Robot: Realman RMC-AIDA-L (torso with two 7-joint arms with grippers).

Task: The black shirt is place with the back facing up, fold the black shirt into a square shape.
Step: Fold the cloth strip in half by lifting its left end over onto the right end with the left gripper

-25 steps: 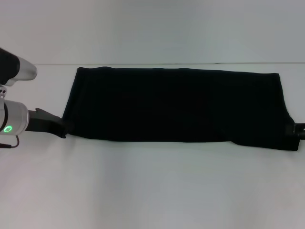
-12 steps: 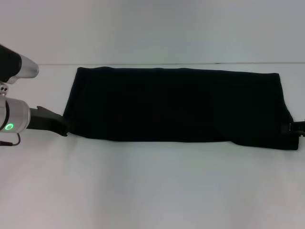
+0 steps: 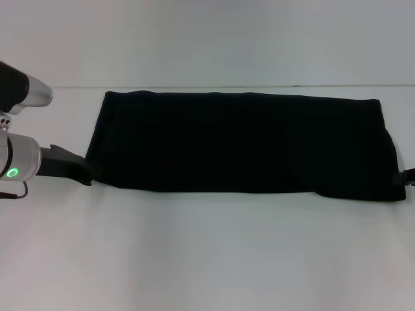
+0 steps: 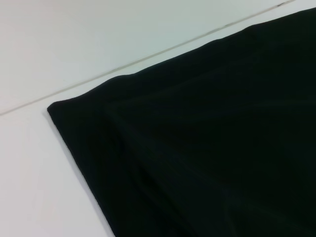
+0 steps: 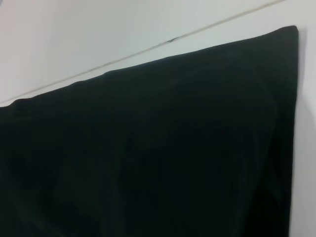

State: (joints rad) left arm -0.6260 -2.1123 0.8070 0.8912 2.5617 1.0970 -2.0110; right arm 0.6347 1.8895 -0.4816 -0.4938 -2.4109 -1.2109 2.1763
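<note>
Nearest the robot, the white table [image 3: 207, 253] lies bare in front of the black shirt [image 3: 240, 146], which is the landmark for everything here. The shirt lies flat as a long, wide band across the middle of the table, already folded lengthwise, its near edge running roughly straight and sagging a little toward its right end. At the shirt's near-left corner sits the left tool [image 3: 83, 173], low on the table and touching or just beside the hem; its tips are together, but whether they are pinching cloth cannot be told, since black tool and black fabric merge there. At the shirt's near-right corner only a sliver of the right tool [image 3: 407, 176] shows, again at the hem, and its state cannot be told either. The left wrist view shows the shirt's far-left corner with a soft diagonal crease and a doubled layer underneath; the right wrist view shows the far-right corner lying smooth. Beyond the shirt's far edge the table ends at a pale wall. Judging from the band shape, the ends remain to be folded inward to make a square. The risk is that a tool catches only the top layer, so the layers slide apart and the fold opens; uneven lifting on the two sides could also skew the band and leave a lopsided shape.
</note>
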